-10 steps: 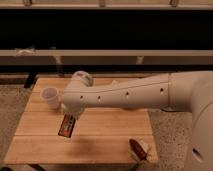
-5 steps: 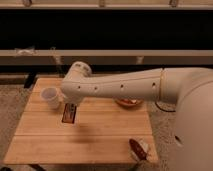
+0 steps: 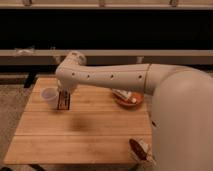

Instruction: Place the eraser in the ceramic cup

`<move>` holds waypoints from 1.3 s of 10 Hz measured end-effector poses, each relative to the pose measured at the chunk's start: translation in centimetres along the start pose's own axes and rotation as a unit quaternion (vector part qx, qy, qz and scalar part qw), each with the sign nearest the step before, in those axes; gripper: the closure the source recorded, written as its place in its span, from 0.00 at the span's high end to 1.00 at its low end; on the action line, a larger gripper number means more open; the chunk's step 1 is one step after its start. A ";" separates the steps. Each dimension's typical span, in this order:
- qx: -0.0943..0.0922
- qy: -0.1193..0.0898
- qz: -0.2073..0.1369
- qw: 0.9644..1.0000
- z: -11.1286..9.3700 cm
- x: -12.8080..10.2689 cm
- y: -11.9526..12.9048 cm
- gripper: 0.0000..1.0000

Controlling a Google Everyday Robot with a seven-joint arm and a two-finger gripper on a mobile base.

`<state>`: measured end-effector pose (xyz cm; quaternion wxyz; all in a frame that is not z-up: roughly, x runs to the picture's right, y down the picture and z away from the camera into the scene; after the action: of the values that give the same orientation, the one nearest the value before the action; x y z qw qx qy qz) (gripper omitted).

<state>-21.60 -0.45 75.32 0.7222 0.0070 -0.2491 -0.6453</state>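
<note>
Eraser [image 3: 63, 101] hanging upright below the jaws [image 3: 63, 93], gripped by them, just beside ceramic cup [image 3: 49, 95], above table [image 3: 85, 135]

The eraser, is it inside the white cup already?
No, the eraser hangs upright under the gripper, just right of the ceramic cup and outside it, above the wooden table.

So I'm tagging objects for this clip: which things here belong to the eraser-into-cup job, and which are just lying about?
Job:
- eraser, hanging upright beside the cup
- ceramic cup, at the table's left edge
- end effector, above the eraser, just right of the cup

Lying about:
- orange-brown bowl holding a white box
- brown-and-white rounded object at the near right corner
- wooden table
</note>
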 end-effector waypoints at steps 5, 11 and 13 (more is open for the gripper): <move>0.013 0.020 -0.039 0.999 1.8 5.0 -3.4 0.00; 0.024 0.031 -0.079 0.996 5.0 7.8 -7.0 0.00; 0.029 0.035 -0.089 0.995 5.9 8.3 -8.0 0.00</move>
<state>-30.84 -7.71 80.73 0.6697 0.0724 -0.2411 -0.6987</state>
